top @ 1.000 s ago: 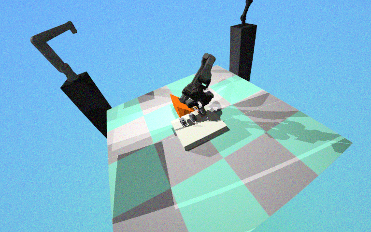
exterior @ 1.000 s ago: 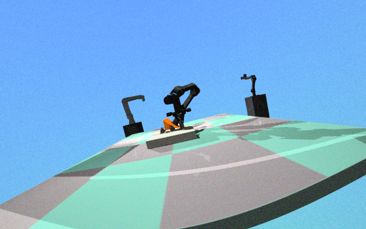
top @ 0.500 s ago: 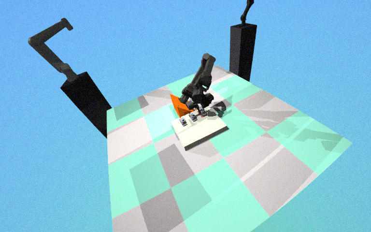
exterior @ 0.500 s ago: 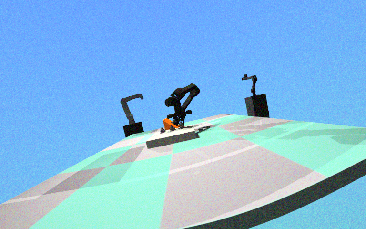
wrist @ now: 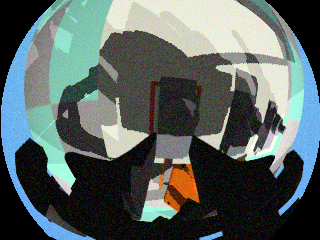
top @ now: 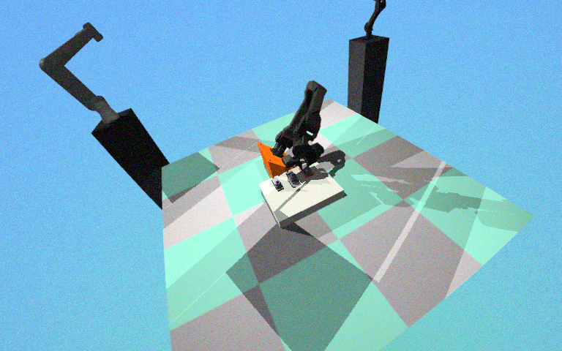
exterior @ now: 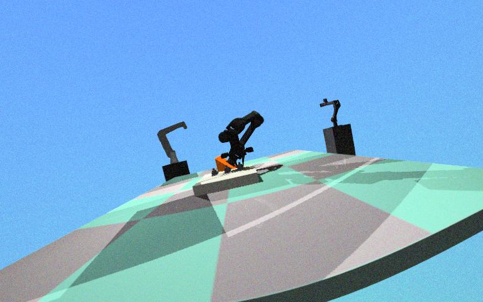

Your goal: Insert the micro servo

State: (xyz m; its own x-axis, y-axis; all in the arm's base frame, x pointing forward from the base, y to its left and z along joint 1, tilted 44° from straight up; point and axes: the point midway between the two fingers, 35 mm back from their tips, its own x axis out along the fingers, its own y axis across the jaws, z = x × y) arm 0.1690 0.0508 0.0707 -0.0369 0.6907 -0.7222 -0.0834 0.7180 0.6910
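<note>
The dark micro servo [wrist: 177, 107] is between my fingertips at the marked pocket. The pocket's red outline [wrist: 152, 110] shows on both sides of the servo in the wrist view. My gripper [top: 305, 167] [exterior: 240, 163] [wrist: 172, 138] is shut on the servo, low over the far part of the white deck [top: 312, 200] [exterior: 227, 184] [wrist: 200, 27]. The servo looks roughly lined up with the outline. Shadow and the fingers hide the ears, the cable and the side notch, so I cannot tell whether it sits fully down.
Two other servos stand on the deck beside the pocket, a nearer one [top: 293, 178] [wrist: 242, 117] and a farther one [top: 276, 183] [exterior: 214, 172] [wrist: 270, 122]. An orange wedge-shaped block [top: 267, 158] [exterior: 221, 163] [wrist: 185, 185] stands against the deck's far side. Two dark pedestals [top: 128, 151] [top: 364, 74] carry other arms.
</note>
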